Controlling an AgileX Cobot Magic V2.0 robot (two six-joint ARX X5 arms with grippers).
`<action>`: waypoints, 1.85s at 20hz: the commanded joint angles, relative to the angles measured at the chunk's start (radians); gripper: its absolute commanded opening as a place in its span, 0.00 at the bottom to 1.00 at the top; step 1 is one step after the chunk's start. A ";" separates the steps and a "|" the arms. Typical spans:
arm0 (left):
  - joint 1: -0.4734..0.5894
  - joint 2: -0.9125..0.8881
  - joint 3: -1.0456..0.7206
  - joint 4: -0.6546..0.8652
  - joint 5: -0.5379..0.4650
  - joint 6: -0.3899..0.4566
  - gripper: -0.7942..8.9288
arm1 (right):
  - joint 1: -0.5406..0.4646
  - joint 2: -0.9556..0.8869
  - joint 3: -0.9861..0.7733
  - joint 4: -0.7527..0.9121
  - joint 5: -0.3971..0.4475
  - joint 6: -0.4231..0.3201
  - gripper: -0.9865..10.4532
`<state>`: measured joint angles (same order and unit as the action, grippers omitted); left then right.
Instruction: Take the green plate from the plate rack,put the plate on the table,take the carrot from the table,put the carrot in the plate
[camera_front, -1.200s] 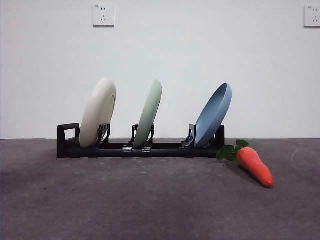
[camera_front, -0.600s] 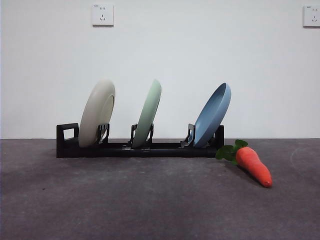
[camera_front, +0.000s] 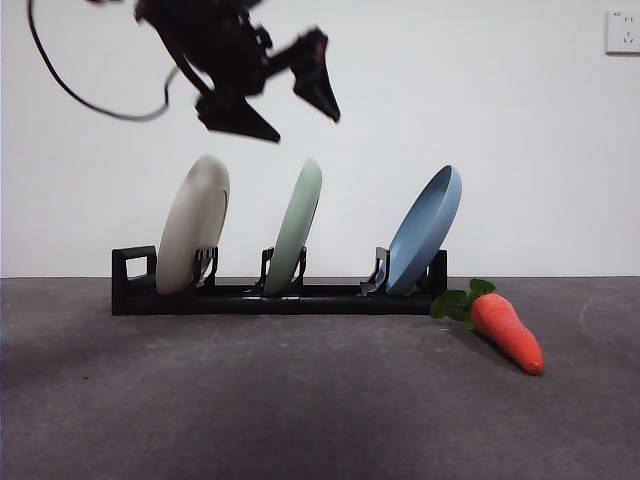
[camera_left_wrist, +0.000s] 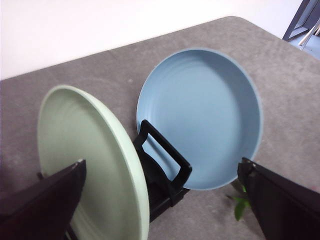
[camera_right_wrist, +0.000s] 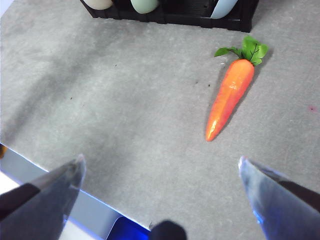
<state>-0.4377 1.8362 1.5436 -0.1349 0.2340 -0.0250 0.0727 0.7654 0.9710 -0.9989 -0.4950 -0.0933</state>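
Observation:
The green plate (camera_front: 298, 225) stands upright in the middle slot of the black plate rack (camera_front: 320, 298) on the table (camera_front: 300, 400). My left gripper (camera_front: 303, 128) hangs open just above the green plate's top edge, not touching it. In the left wrist view the green plate (camera_left_wrist: 85, 150) sits between the open jaws of that gripper (camera_left_wrist: 162, 165), over the rack (camera_left_wrist: 170, 177). The carrot (camera_front: 508, 333) lies on the table to the right of the rack. My right gripper (camera_right_wrist: 161, 159) is open and empty above the table, with the carrot (camera_right_wrist: 230, 97) ahead of it.
A cream-white plate (camera_front: 193, 225) stands in the rack's left slot and a blue plate (camera_front: 425, 230) in its right slot, close beside the green one (camera_left_wrist: 200, 115). The rack's loop handle (camera_front: 136, 268) is at its left end. The table's near edge (camera_right_wrist: 75, 200) is below the right gripper.
The left arm has come into the front view from the top left and now hangs open over the green plate. Plates, rack and carrot have not moved.

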 joint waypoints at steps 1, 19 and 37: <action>-0.001 0.058 0.002 0.046 -0.008 0.014 0.66 | 0.002 0.003 0.003 0.003 -0.001 0.006 0.66; -0.006 0.159 0.002 0.033 0.011 0.022 0.13 | 0.002 0.032 0.003 0.003 -0.001 0.006 0.66; -0.015 -0.004 0.151 -0.129 0.116 -0.020 0.07 | 0.002 0.032 0.003 0.004 -0.001 0.006 0.66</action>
<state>-0.4492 1.8355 1.6886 -0.2745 0.3447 -0.0525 0.0727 0.7971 0.9710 -0.9989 -0.4950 -0.0933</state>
